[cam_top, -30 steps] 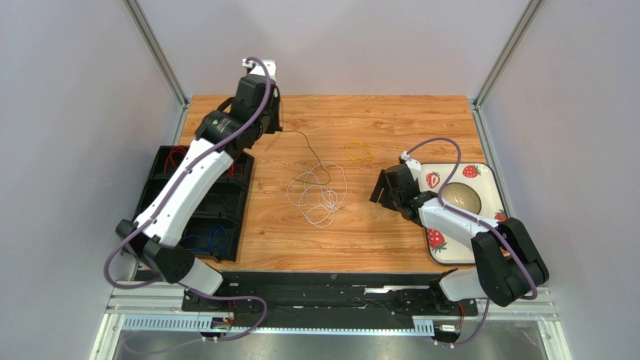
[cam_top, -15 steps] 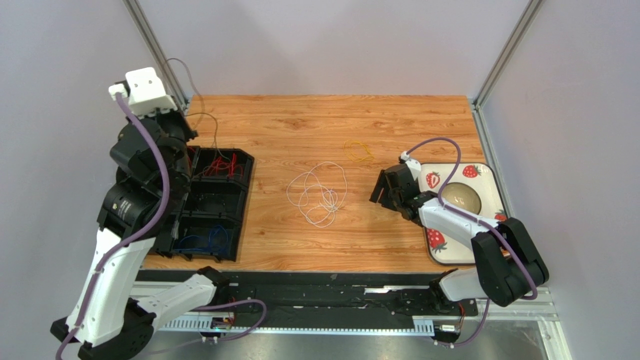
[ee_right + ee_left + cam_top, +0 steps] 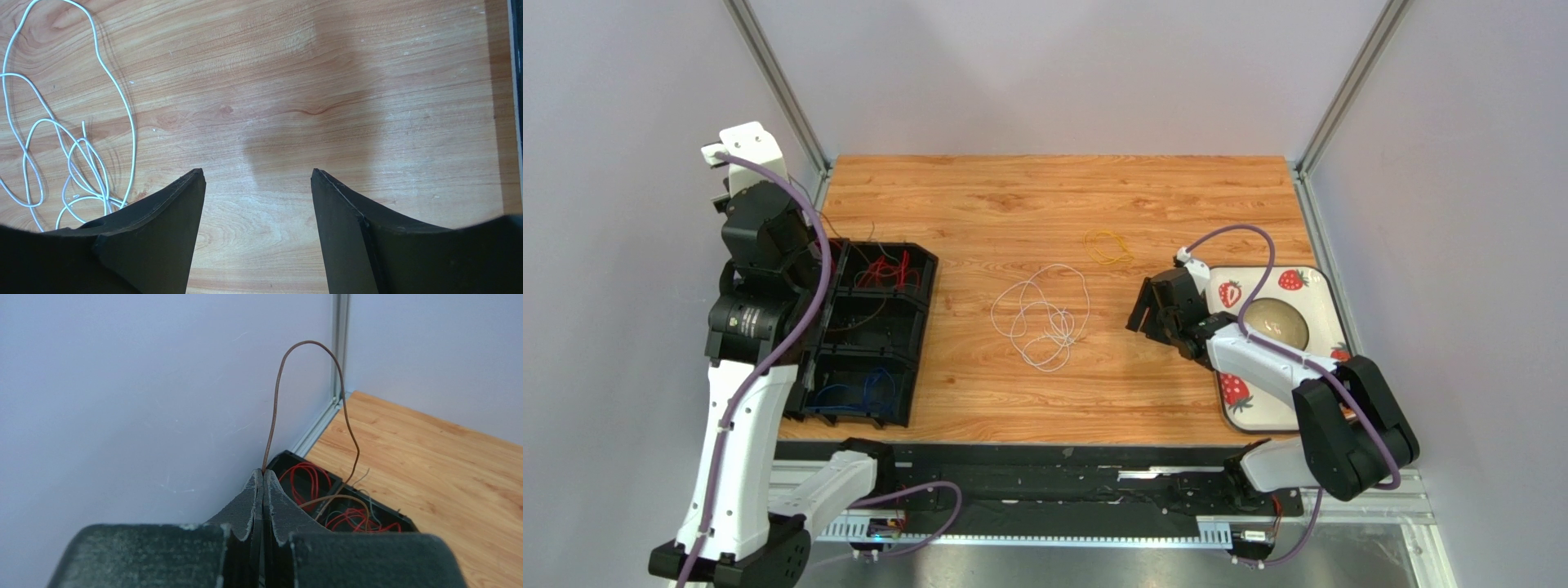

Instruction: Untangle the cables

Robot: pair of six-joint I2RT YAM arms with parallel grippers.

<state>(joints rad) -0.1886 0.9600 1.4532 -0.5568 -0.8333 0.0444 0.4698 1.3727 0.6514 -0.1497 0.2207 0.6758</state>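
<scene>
Brown cable (image 3: 279, 404): pinched in my left claw (image 3: 263, 478); it arches up over the tips and drops into the far compartment of the tray (image 3: 918, 355), lying across the red cables (image 3: 307, 478) there
Other cables: the white cable (image 3: 1058, 328) sits in a loose, looped heap mid-table and the yellow cable (image 3: 1109, 249) lies farther back, both well apart from the tray
Left claw: fully closed on the brown cable, held high over the tray's far end
Right claw (image 3: 256, 174): wide open and empty, low over bare wood just beside the white cable
Risk, snag: the brown cable's lower end looks mixed in with the red loops, so a pull could drag them out too
Risk, slip: only my very tips hold this thin strand, so a jerk could free it
Risk, release: let go from this height, the springy arch may flop outside the tray
</scene>
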